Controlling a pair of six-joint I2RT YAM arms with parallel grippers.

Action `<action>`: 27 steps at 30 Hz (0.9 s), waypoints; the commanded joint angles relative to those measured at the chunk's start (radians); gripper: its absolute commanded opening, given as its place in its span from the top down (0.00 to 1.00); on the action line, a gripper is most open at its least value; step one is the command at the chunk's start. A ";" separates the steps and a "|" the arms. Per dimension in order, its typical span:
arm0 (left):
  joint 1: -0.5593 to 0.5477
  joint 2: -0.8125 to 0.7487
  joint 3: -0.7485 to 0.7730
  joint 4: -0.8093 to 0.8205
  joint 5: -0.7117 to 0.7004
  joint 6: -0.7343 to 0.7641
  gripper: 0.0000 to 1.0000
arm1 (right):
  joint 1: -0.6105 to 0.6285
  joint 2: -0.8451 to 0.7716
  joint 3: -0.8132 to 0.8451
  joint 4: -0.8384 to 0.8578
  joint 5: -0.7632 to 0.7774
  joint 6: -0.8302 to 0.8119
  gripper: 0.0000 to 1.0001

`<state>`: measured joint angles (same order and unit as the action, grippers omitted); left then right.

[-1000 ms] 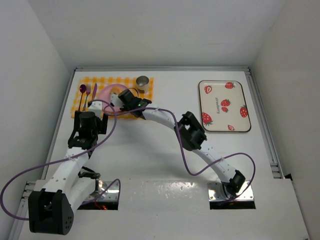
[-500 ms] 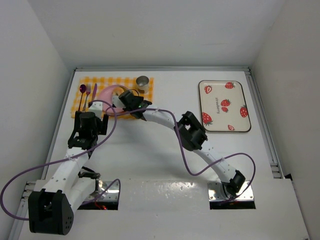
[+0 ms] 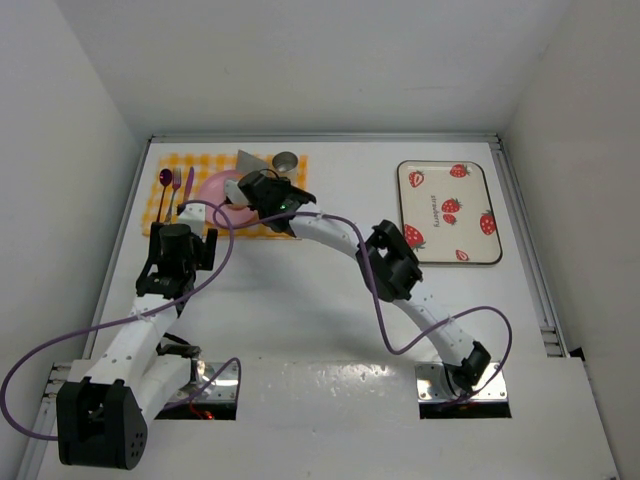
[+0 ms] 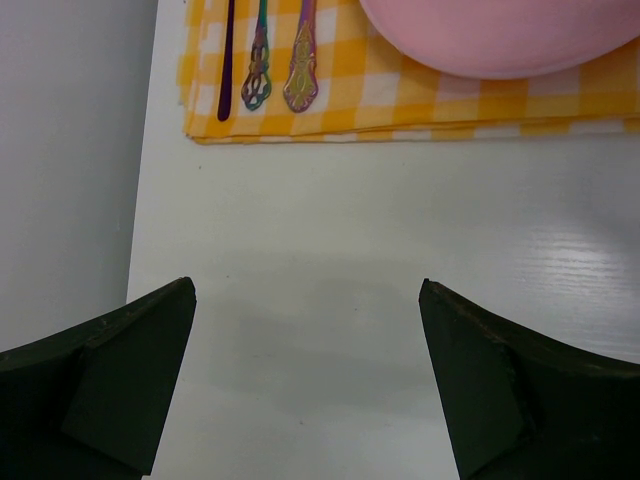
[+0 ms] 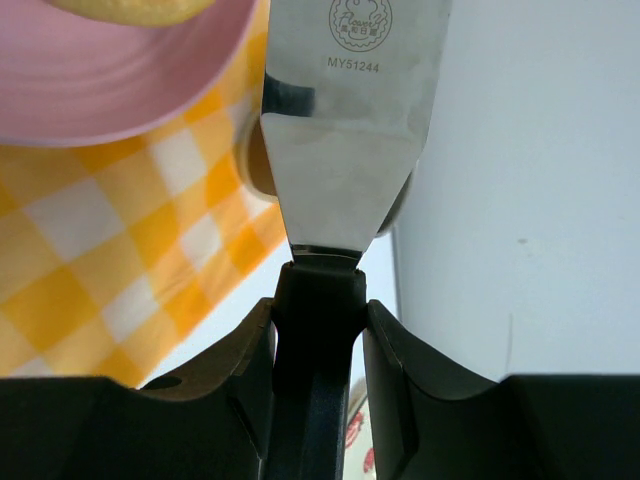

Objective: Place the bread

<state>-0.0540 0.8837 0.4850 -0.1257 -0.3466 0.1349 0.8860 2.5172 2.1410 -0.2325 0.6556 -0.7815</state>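
white table point(image 3: 300, 300) between white walls point(image 3: 300, 70); left jaws gape, right jaws clamp the spatula point(image 5: 345, 130) handle.

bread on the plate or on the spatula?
On the pink plate: the bread sits inside its rim; the spatula blade is bare.

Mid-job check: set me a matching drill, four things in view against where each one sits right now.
Things:
1. bread
2. spatula
3. cutlery
4. strawberry tray

Places:
a. on the checked mat, left of the pink plate
b. on the right side of the table, apart from the checked mat
c. clamped in the right gripper
d. on the pink plate

Pairs: 1-d, 2-c, 3-a, 4-b
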 commanded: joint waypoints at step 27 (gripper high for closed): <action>-0.010 0.142 0.184 -0.075 0.080 -0.204 0.00 | -0.417 -0.720 -0.839 -0.019 -0.415 1.205 1.00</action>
<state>-0.0540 1.0073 0.6231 -0.1921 -0.2932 0.0097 0.4053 1.7313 1.3613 -0.2710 0.4187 0.2298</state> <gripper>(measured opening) 0.997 0.360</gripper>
